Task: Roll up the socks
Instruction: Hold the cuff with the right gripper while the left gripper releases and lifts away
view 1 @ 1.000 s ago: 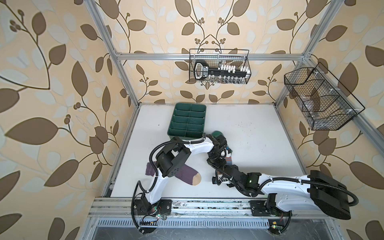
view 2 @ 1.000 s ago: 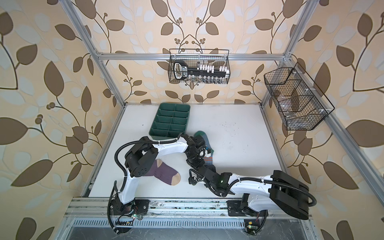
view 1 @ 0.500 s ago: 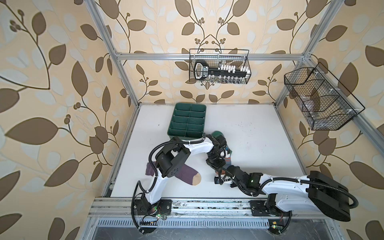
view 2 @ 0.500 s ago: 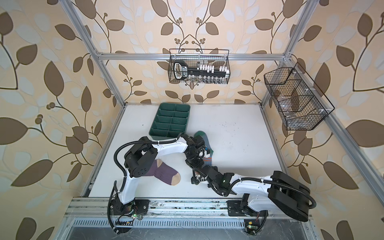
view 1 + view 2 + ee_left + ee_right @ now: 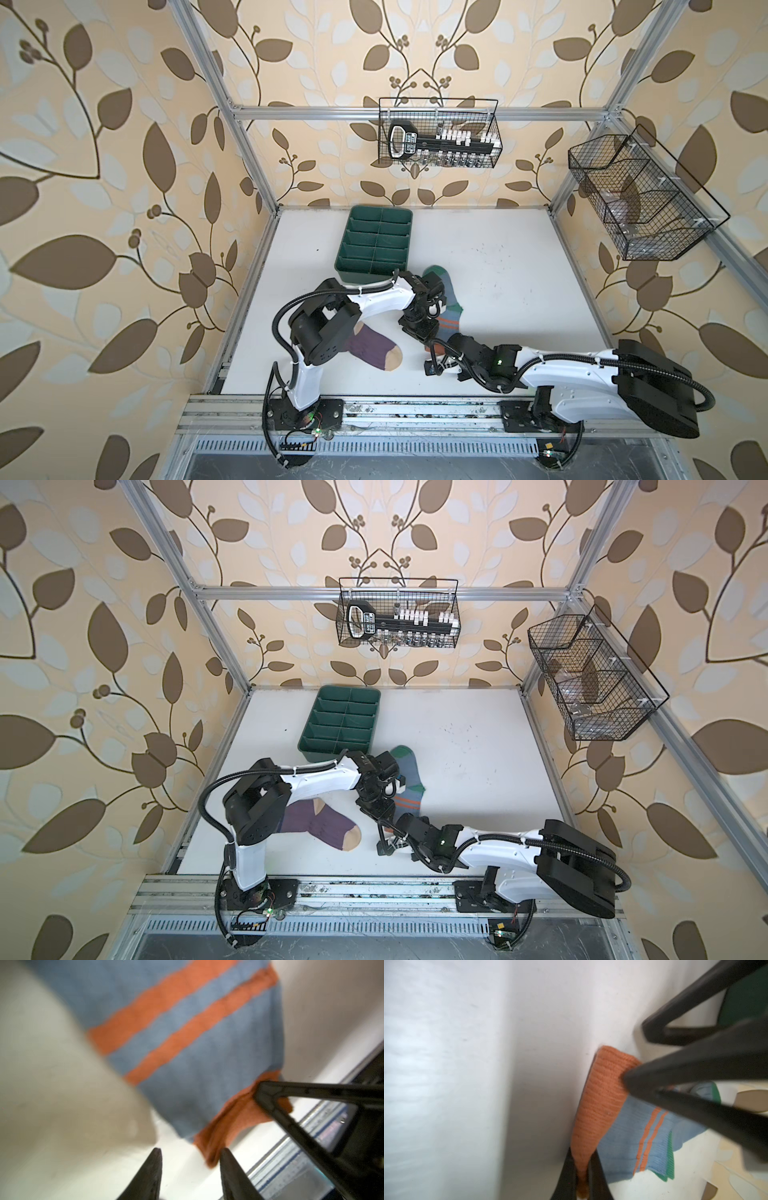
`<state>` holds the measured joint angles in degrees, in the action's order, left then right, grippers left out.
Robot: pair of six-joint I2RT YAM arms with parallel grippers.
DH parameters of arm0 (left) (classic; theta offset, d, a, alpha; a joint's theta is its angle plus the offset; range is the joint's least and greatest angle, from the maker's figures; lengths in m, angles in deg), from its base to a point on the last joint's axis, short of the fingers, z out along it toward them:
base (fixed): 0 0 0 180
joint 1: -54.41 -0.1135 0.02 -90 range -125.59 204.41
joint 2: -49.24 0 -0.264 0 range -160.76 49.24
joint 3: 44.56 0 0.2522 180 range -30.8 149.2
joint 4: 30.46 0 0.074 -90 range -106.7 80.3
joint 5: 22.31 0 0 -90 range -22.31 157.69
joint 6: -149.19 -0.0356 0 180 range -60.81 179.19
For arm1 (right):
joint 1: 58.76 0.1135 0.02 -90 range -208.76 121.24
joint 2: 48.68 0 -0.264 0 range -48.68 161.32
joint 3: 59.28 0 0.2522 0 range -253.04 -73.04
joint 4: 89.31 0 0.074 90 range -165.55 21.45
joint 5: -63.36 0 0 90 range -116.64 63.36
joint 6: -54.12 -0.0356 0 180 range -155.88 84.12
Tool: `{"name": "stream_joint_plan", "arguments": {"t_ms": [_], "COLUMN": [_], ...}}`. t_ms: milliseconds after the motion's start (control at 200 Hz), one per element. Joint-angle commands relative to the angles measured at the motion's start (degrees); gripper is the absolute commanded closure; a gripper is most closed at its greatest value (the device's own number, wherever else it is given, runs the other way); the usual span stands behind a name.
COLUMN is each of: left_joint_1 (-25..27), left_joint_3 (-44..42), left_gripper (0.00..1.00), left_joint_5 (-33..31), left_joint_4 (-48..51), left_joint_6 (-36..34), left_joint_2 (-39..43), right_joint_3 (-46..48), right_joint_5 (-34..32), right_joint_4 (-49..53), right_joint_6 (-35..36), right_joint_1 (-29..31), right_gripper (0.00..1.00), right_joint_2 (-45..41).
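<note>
Right wrist view: seeing the right gripper (image 5: 582,1165) pinched tight on the grey-blue sock (image 5: 629,1136) by its orange cuff (image 5: 600,1095). Got the left gripper (image 5: 190,1152) just beside that cuff, fingers apart, holding nothing. Can spot that sock mid table (image 5: 519,270) in both top views, just near-right of the green tray (image 5: 365,275). Then the purple sock (image 5: 370,347) further left, partly under the left arm (image 5: 382,301).

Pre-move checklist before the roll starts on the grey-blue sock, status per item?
1. Grip: right gripper shut on the grey-blue sock at its orange cuff: ok.
2. Free hand: left gripper open, nothing between its fingers: ok.
3. Cuff flat: not ok, bunched at the pinch.
4. Socks apart: purple sock lies clear of it: ok.
5. Toe clear of green tray: ok, a small gap shows.
</note>
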<state>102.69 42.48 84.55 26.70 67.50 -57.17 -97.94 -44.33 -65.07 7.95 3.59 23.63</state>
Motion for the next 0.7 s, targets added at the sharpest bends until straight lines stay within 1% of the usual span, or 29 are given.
{"name": "stream_joint_plan", "arguments": {"t_ms": [0, 80, 120, 140, 145, 150, 170, 210, 235, 255, 280, 305, 315, 325, 370, 405, 460, 545, 590, 635, 665, 695], "left_joint_1": [-1.79, -2.56, -2.57, -2.57, -2.57, -2.57, -2.63, -2.66, -2.73, -2.74, -2.74, -2.82, -2.83, -2.83, -3.0, -3.01, -3.01, -3.01, -3.01, -3.01, -3.01, -3.01], "left_joint_3": [-1.63, -2.94, -4.05, -4.63, -4.85, -5.28, -6.12, -8.47, -10.3, -11.75, -13.95, -15.92, -16.73, -17.57, -20.76, -22.38, -23.23, -21.65, -19.77, -18.23, -17.48, -17.4], "left_gripper": [0.51, 0.51, 0.53, 0.53, 0.53, 0.53, 0.53, 0.49, 0.44, 0.37, 0.24, 0.07, 0.03, 0.02, 0.01, 0.01, 0.01, 0.01, 0.01, 0.01, 0.01, 0.01], "left_joint_5": [-13.66, -21.75, -27.73, -31.36, -33.08, -33.08, -36.45, -42.0, -44.72, -46.27, -48.09, -49.49, -50.05, -50.49, -49.71, -48.46, -47.5, -45.19, -44.04, -40.87, -38.95, -38.56], "left_joint_4": [-4.14, -6.87, -8.69, -9.58, -10.01, -10.35, -11.58, -15.27, -18.02, -20.49, -23.5, -26.49, -27.66, -28.87, -34.01, -36.08, -36.56, -31.86, -27.68, -23.77, -21.98, -20.92], "left_joint_6": [3.75, 3.76, 3.83, 3.86, 3.86, 3.88, 3.95, 3.39, 2.43, 1.43, 0.42, -0.35, -0.46, -0.64, -3.55, -5.44, -6.45, -6.44, -5.19, -5.34, -5.25, -4.88], "left_joint_2": [12.74, 21.22, 26.39, 28.98, 29.64, 30.28, 32.95, 38.4, 41.95, 44.8, 48.14, 51.78, 53.16, 54.45, 59.54, 62.71, 66.15, 67.87, 67.05, 65.63, 64.7, 64.07], "right_joint_3": [-0.05, -0.26, -0.69, -1.04, -1.12, -1.25, -1.62, -2.39, -2.92, -3.27, -3.74, -4.16, -4.25, -4.4, -4.85, -5.01, -5.02, -4.97, -4.94, -4.9, -4.83, -4.8], "right_joint_5": [8.86, 10.15, 10.84, 11.23, 11.34, 11.44, 11.94, 12.98, 13.76, 14.46, 15.11, 15.49, 15.7, 15.88, 16.1, 15.98, 15.4, 14.34, 14.03, 14.0, 13.81, 13.61], "right_joint_4": [12.94, 14.1, 14.91, 15.49, 15.6, 15.83, 16.45, 17.68, 18.35, 18.8, 19.32, 19.61, 19.65, 19.73, 19.97, 19.85, 19.59, 19.41, 19.41, 19.33, 19.19, 19.07], "right_joint_6": [-2.56, -3.18, -3.31, -3.38, -3.39, -3.44, -3.6, -3.96, -4.26, -4.5, -4.78, -5.2, -5.22, -5.38, -5.6, -5.7, -5.62, -5.43, -5.36, -5.38, -5.38, -5.37], "right_joint_1": [0.28, 0.35, 0.34, 0.32, 0.32, 0.36, 0.37, 0.2, 0.04, -0.21, -0.46, -0.72, -0.73, -0.8, -1.02, -1.09, -1.16, -1.35, -1.48, -1.72, -1.86, -1.91], "right_gripper": [1.0, 1.0, 1.0, 1.0, 1.0, 1.0, 1.0, 1.0, 1.0, 1.0, 1.0, 1.0, 1.0, 1.0, 1.0, 1.0, 1.0, 1.0, 1.0, 1.0, 1.0, 1.0], "right_joint_2": [-0.04, -0.63, -0.72, -0.65, -0.62, -0.65, -0.49, -0.21, -0.05, 0.15, 0.36, 0.73, 0.79, 0.92, 1.32, 1.57, 1.69, 1.31, 0.96, 0.43, 0.17, -0.04]}}
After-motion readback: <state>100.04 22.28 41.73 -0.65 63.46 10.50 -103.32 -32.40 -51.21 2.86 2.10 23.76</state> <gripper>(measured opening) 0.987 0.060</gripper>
